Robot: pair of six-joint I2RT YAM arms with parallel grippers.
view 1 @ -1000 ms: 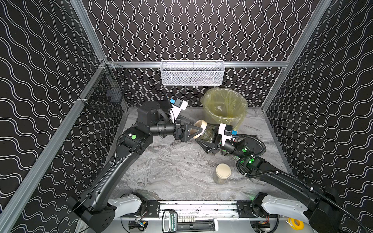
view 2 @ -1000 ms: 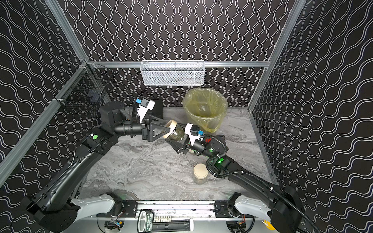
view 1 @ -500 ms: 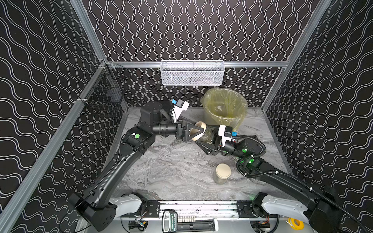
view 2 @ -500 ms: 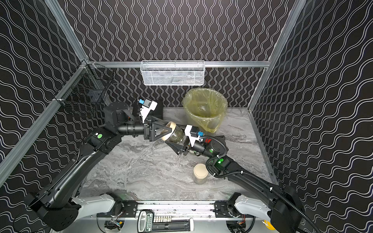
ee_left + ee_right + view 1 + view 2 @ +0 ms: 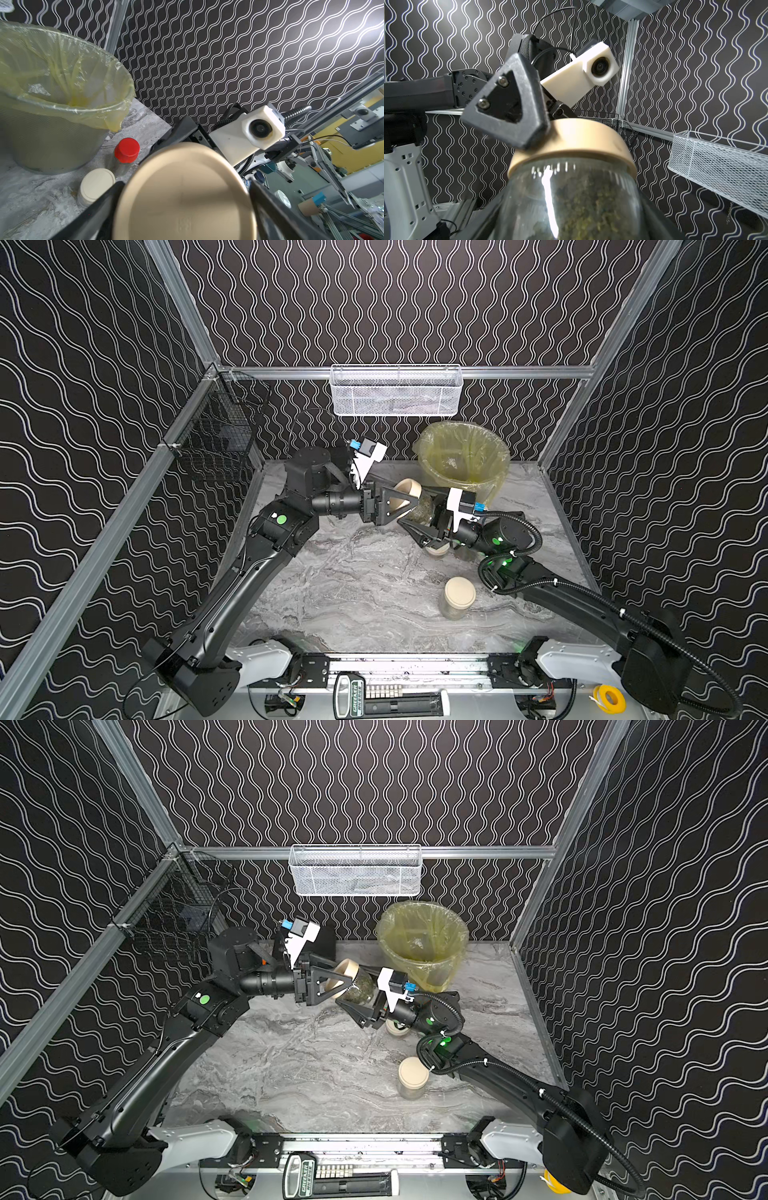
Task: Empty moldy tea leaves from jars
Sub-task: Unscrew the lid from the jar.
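My right gripper (image 5: 422, 512) (image 5: 359, 988) is shut on a clear glass jar (image 5: 420, 511) (image 5: 571, 203), holding it tilted above the table. The tea leaves (image 5: 587, 207) inside show dark and greenish through the glass. The jar's cream lid (image 5: 405, 497) (image 5: 182, 197) faces my left gripper (image 5: 405, 506) (image 5: 345, 982), whose fingers (image 5: 508, 110) press on the lid's rim from both sides. A second jar (image 5: 457, 603) with a cream lid stands near the front. A third jar (image 5: 97, 186) and a red-lidded one (image 5: 126, 152) stand by the bucket, under my right wrist.
The bucket with the yellow bag (image 5: 461, 456) (image 5: 62, 108) stands at the back right, just behind the held jar. A white mesh basket (image 5: 395, 391) hangs on the back wall. A black wire basket (image 5: 216, 439) hangs on the left wall.
My left gripper's jaws have stayed on the lid, and the left arm is in about the same place. The right arm and its jar have shifted a little toward the back.
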